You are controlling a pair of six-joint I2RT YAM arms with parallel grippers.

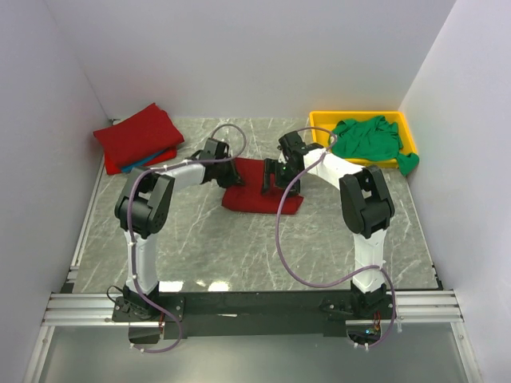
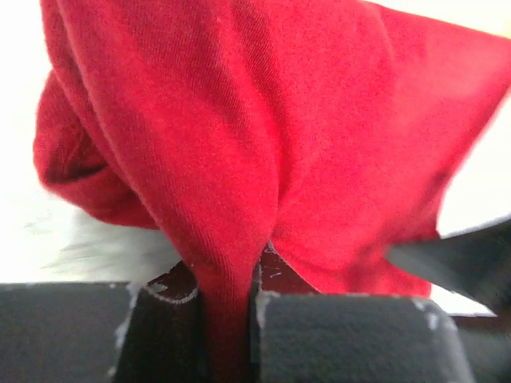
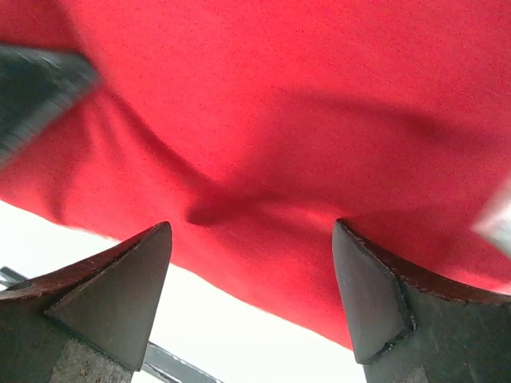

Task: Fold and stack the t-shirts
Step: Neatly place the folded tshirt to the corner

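A dark red t-shirt (image 1: 257,194) lies partly folded in the middle of the table, between my two grippers. My left gripper (image 1: 231,175) is at the shirt's left edge. In the left wrist view it (image 2: 227,297) is shut on a pinched fold of the red cloth (image 2: 263,144), which rises in a bunch above the pads. My right gripper (image 1: 275,177) is over the shirt's right part. In the right wrist view it (image 3: 251,235) stands open, with the red cloth (image 3: 303,120) just beyond its fingertips and nothing between them.
A stack of folded red t-shirts (image 1: 137,134) with a blue one (image 1: 146,161) showing at its lower edge sits at the back left. A yellow tray (image 1: 321,120) at the back right holds a crumpled green t-shirt (image 1: 369,137). White walls close in three sides.
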